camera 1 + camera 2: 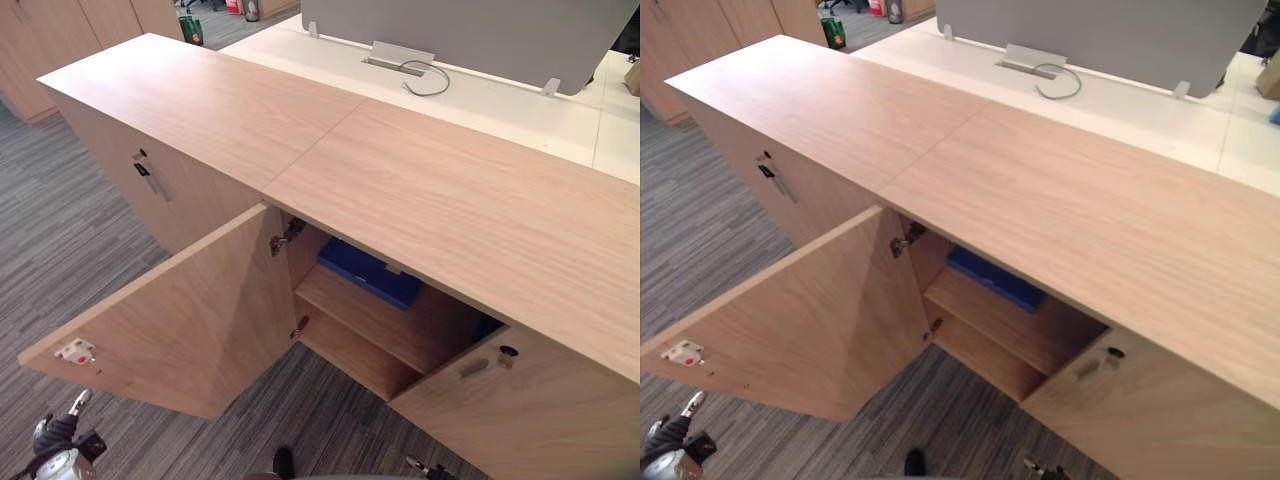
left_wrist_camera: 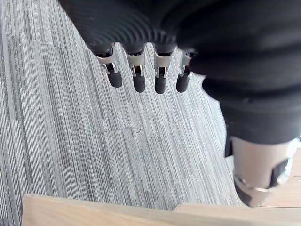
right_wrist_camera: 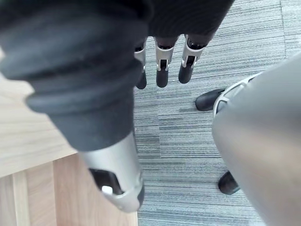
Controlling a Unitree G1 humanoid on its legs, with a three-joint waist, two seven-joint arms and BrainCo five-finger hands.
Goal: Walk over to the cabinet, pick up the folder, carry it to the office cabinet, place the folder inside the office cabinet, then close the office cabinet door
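Lying on shelf (image 1: 372, 322), folder (image 1: 368, 272) far from left hand (image 2: 139, 80), right hand (image 3: 162, 75); fingers (image 2: 160, 83) straight, relaxed.

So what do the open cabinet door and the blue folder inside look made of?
The open light-wood cabinet door: probably laminated board, matte, with even grain. The flat blue folder on the upper shelf: likely plastic, smooth, uniformly coloured.

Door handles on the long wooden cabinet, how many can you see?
2. One handle is on the closed left door; the other handle is on the right door beside the open compartment. The open door may hide another on its outer face.
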